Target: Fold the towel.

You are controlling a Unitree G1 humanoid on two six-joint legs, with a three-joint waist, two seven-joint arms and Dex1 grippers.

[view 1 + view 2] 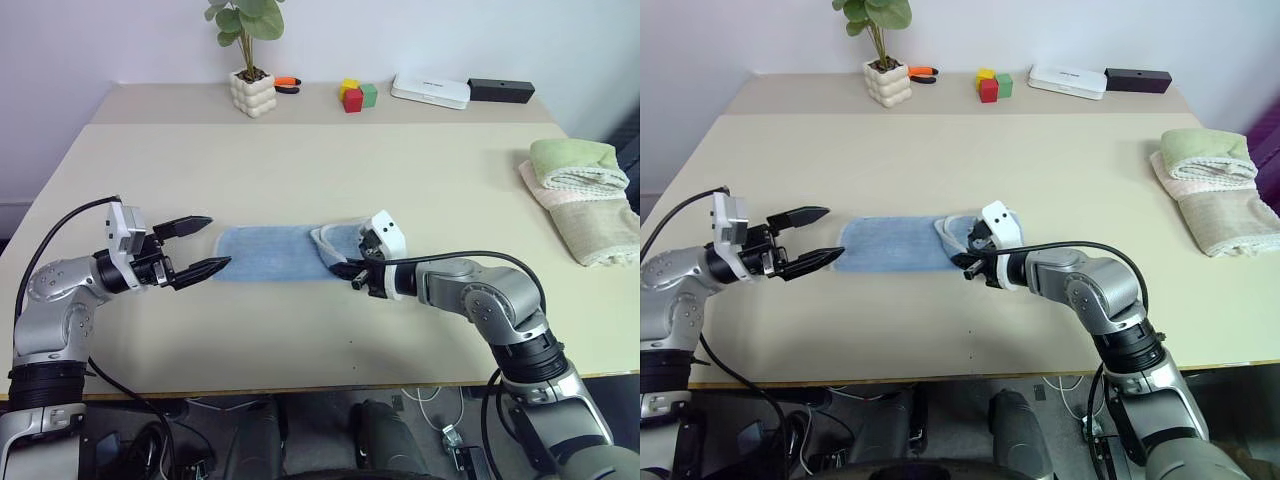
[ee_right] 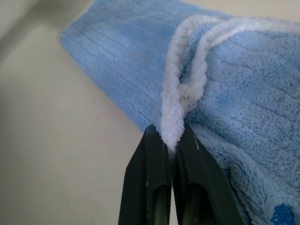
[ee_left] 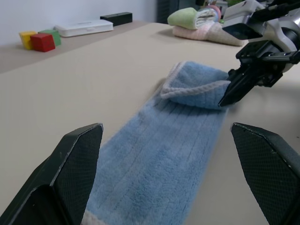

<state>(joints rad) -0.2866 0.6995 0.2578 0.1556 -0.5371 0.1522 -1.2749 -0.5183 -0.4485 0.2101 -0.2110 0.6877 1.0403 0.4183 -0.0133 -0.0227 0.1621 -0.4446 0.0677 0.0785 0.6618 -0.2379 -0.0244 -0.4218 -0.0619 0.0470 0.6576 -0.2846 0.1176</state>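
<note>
The light blue towel (image 1: 268,254) lies as a long strip on the table, its right end lifted and curled back over itself. My right gripper (image 1: 355,270) is shut on the whitish stitched edge (image 2: 174,123) of that curled end. In the left wrist view the same right gripper (image 3: 232,93) pinches the folded corner of the towel (image 3: 159,159). My left gripper (image 1: 205,245) hovers just off the towel's left end, fingers spread wide with nothing between them.
A stack of green, pink and beige folded towels (image 1: 585,197) sits at the table's right edge. Along the back stand a potted plant (image 1: 251,70), coloured blocks (image 1: 355,95), a white box (image 1: 430,90) and a black box (image 1: 500,89).
</note>
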